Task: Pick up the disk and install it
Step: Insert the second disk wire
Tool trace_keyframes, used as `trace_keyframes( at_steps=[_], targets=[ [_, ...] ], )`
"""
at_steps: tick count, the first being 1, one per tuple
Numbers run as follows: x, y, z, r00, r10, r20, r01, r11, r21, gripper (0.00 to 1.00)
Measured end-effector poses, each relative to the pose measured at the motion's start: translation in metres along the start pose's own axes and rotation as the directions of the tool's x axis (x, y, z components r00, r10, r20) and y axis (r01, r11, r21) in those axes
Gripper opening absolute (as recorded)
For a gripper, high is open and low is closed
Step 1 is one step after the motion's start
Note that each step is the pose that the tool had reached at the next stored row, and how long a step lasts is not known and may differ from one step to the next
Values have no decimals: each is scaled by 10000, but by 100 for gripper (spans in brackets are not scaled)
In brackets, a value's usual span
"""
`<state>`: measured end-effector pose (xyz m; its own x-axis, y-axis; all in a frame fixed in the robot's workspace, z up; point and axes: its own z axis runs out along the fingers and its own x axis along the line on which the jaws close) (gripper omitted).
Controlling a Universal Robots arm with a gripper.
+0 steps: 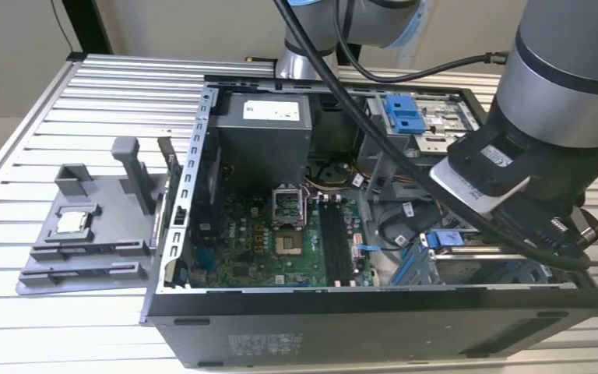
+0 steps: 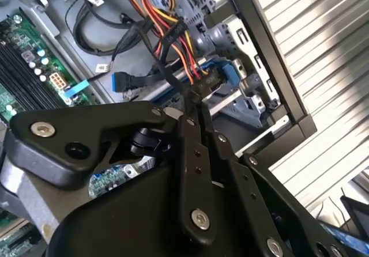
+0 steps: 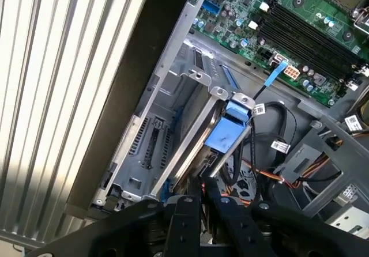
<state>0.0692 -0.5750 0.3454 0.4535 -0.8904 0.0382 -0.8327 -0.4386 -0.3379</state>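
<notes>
**While the disk stands on edge in its cage, our gripper sits closed at its end**

Although the arm's wrist hides much of the bay in the exterior view, we can place the disk (image 1: 444,240) there by its blue carrier. It lies at about four o'clock from the motherboard (image 1: 278,234), deep in the corner of the open case (image 1: 382,315). In the first wrist view the disk (image 3: 226,131) stands on edge between the grey walls of the drive cage (image 3: 149,137), blue tab uppermost.

Our gripper (image 3: 203,182) has its two black fingers drawn together, with only a dark slit between them. Their tips are just beside the near end of the disk. We cannot tell whether they pinch its carrier or merely touch it. In the second wrist view the gripper (image 2: 193,104) ends close against a bundle of red, yellow and black cables (image 2: 173,35).

We judge the disk rigid and fairly heavy for its size. Its metal faces look smooth and likely slippery, and its innards are shock-sensitive. The blue plastic rail seems the better hold, since it is grippier and bends slightly.
</notes>
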Motion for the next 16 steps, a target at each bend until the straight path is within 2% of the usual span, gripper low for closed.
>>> trace_keyframes(
  at_steps=[1, 2, 7, 9, 12, 16],
  targets=[
    [0, 0, 1, 10000, -17, -34, 16, 10000, -98, 0],
    [0, 1, 1, 10000, -19, -41, 18, 9999, -108, 0],
    [-1, 0, 2, 10000, 90, -41, -91, 9999, -95, 0],
    [-2, 4, 2, 9996, 282, -76, -283, 9996, -85, 0],
    [-4, 8, 0, 9980, 603, -186, -605, 9981, -95, 0],
    [-6, 12, 1, 9940, 1042, -333, -1047, 9944, -121, 0]
  ],
)
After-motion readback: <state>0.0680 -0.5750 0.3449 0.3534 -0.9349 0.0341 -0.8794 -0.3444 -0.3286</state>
